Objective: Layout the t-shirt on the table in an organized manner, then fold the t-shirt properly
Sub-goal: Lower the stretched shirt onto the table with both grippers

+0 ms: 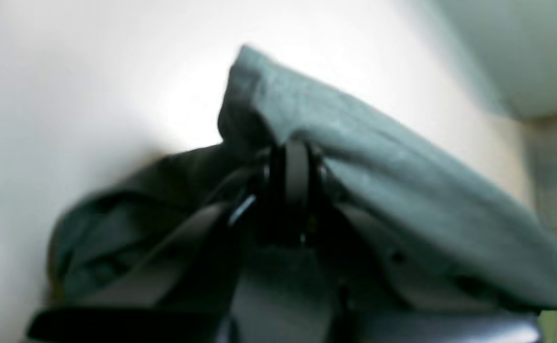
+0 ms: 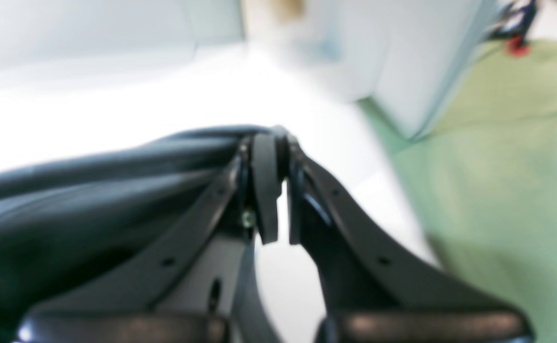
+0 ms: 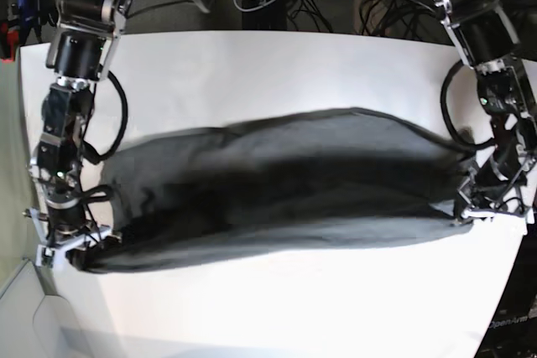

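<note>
Both clamped on opposite ends, left gripper (image 1: 296, 164) and right gripper (image 2: 273, 143), stretching the t-shirt (image 3: 277, 190) taut over the table (image 3: 277, 73) for flattening.

Both wrist views are super blurry, nothing's really in focus. The smooth white tabletop (image 3: 277, 73) blows out to glare, and the dark charcoal-grey cloth t-shirt (image 3: 277, 182) smears with motion blur overhead.

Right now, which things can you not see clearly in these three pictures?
- Left wrist view: the left pincer tips, wrapped in blurred t-shirt cloth.
- Right wrist view: how much cloth the right pincer pinches; all is blurred.
- Base view: the shirt's sleeves, collar and label, lost in motion blur; the table front corners, cut off.
</note>
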